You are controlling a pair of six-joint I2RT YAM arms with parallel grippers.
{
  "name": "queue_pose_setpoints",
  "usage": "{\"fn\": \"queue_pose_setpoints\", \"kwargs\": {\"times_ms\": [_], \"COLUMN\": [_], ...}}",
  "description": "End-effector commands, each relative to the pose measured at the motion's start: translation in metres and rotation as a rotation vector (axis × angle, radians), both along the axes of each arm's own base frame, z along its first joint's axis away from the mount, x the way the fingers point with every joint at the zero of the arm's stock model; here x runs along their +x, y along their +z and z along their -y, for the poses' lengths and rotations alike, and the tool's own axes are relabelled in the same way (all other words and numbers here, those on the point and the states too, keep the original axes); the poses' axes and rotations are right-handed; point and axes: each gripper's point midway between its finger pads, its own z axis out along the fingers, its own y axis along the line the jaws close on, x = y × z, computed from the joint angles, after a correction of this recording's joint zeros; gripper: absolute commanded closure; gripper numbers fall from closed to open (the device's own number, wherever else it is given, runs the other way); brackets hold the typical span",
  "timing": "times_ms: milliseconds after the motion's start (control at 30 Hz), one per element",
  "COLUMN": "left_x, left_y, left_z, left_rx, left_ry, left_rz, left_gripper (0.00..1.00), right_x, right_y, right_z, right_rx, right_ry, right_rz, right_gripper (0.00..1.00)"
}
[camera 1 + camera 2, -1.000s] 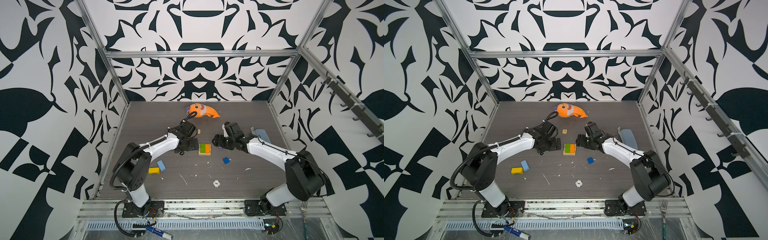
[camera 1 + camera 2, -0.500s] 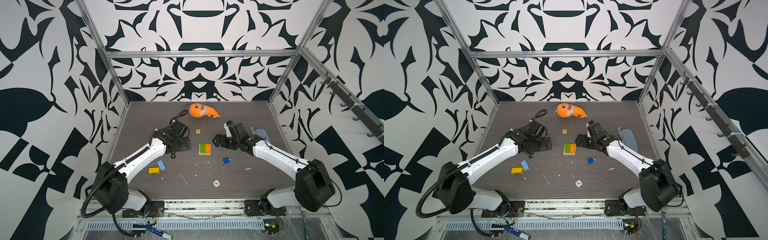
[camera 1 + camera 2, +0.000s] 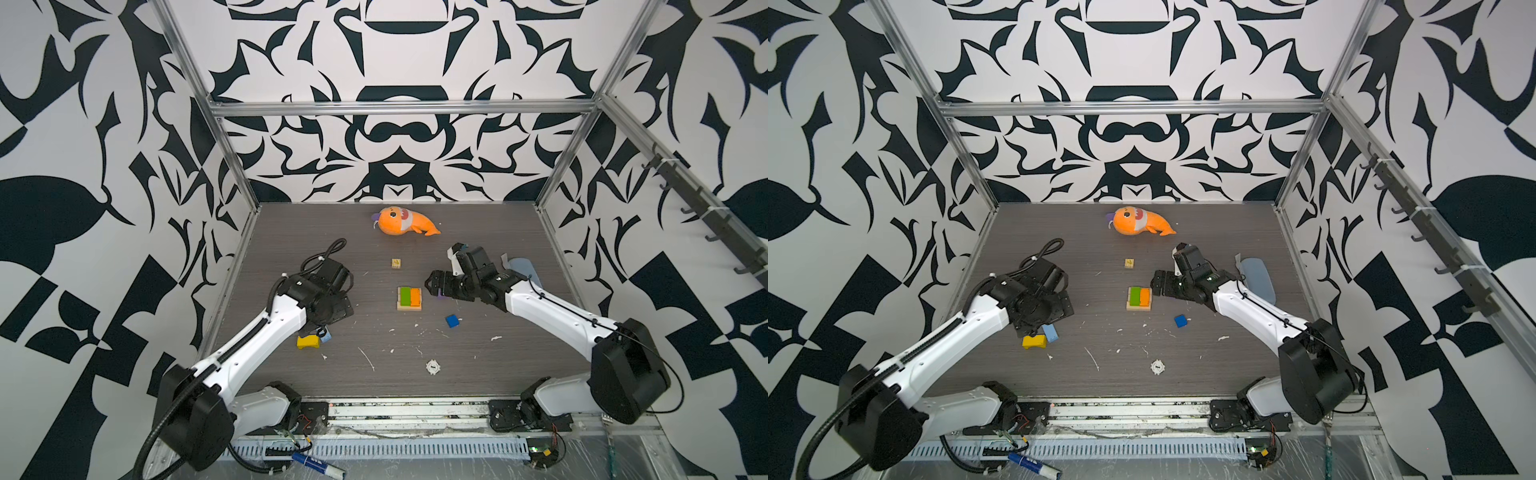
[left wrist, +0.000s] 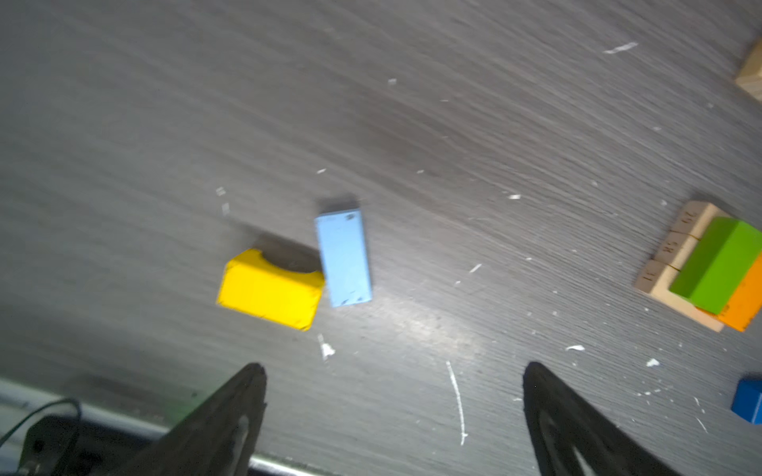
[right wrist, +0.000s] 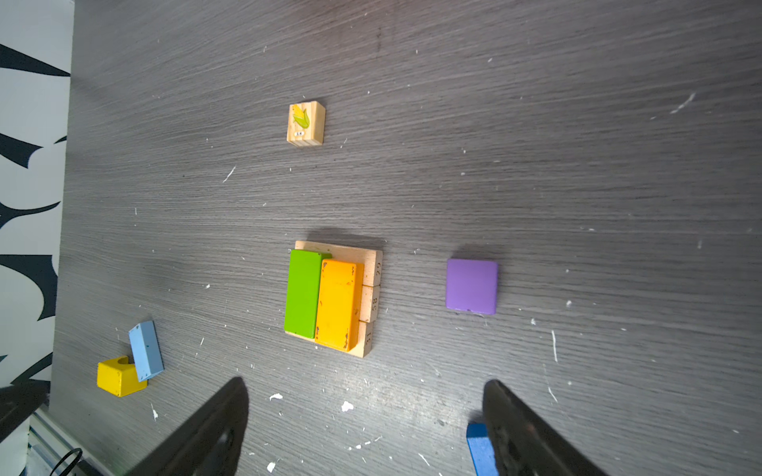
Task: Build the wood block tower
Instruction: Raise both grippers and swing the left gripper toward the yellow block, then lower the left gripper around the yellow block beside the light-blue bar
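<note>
Wood block tower (image 3: 409,298) stands at the middle of the tabletop (image 3: 498,374) as two layers: tan bars (image 5: 373,303) side by side, with a green brick (image 5: 303,292) and an orange brick (image 5: 336,305) laid across them. The left gripper (image 4: 392,366) hangs with its jaws wide and empty over the light-blue brick (image 4: 344,257). That brick lies flat well to the left of the tower, near the left arm and far from the right one. In the left wrist view it sits ahead of the fingertips and a little toward one finger. Its long axis runs nearly square to the line between them, so the jaws would close across its narrow width once centred. The yellow brick (image 4: 270,288) appears to touch one long side, though the view is blurred, which would leave that finger little room. The right gripper (image 5: 365,381), also wide and empty, sits just right of the tower, with the purple cube (image 5: 472,286) ahead of it.
</note>
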Motion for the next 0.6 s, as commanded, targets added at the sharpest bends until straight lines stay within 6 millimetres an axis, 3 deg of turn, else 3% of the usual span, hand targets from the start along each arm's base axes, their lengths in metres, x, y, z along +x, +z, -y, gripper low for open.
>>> {"fn": "queue_pose_setpoints", "kwargs": {"times_ms": [0,233,567], "left_x": [-0.035,-0.047,-0.045], "left_y": [-0.01,-0.031,-0.051], "left_z": [-0.031,-0.043,-0.055], "left_rx": [0.045,-0.029,-0.075], "left_ry": [0.118,0.212,0.394], "left_rz": [-0.097,-0.118,-0.15], "left_gripper": [0.0,0.0,0.08], "right_x": [0.001,0.002,-0.001], "right_y": [0.001,-0.005,-0.009], "right_z": [-0.003,-0.006,-0.003], "right_rx": [0.002,0.009,0.001], "right_ry": [0.009,0.008,0.001], "right_rz": [-0.003,-0.023,-0.034], "right_gripper": [0.07,0.09,0.1]}}
